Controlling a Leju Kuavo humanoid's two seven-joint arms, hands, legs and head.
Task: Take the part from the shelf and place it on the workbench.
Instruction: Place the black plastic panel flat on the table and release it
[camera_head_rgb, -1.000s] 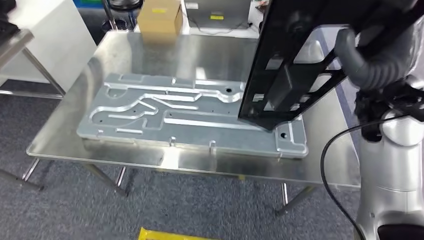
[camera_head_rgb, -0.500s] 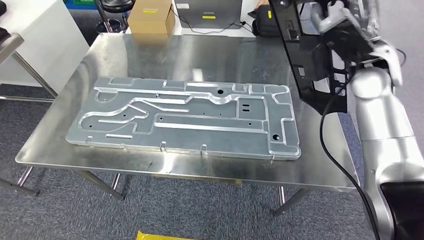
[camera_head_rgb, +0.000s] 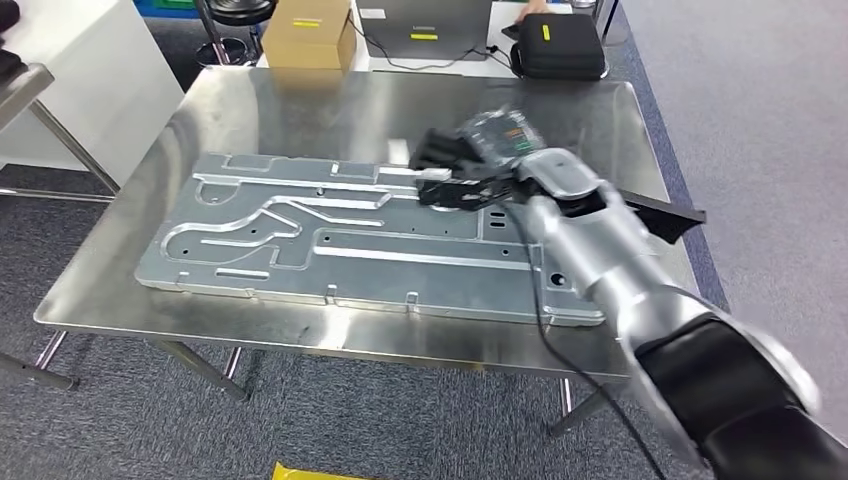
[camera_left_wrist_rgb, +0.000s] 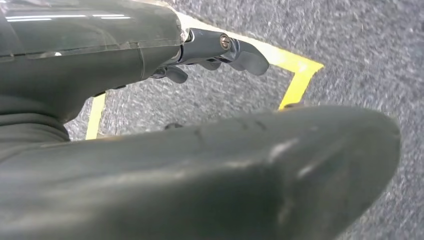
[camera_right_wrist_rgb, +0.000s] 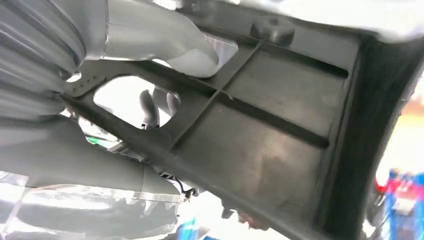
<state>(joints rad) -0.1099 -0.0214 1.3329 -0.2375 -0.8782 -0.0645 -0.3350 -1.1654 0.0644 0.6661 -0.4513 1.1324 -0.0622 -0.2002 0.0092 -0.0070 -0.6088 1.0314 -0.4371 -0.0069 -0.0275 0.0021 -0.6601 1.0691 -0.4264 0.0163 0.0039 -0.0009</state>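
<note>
Now lowered from upright, the black part lies flat over the workbench at three o'clock; right hand grips it, thumb on its rib; left hand's open and empty.

we are in a workshop or factory test floor. a steel workbench on thin metal legs carries a large machined aluminium plate with milled channels and holes. the floor is grey carpet marked with yellow tape. behind the bench we see a cardboard box, a laptop with its cable, a black case and a white cabinet.
</note>
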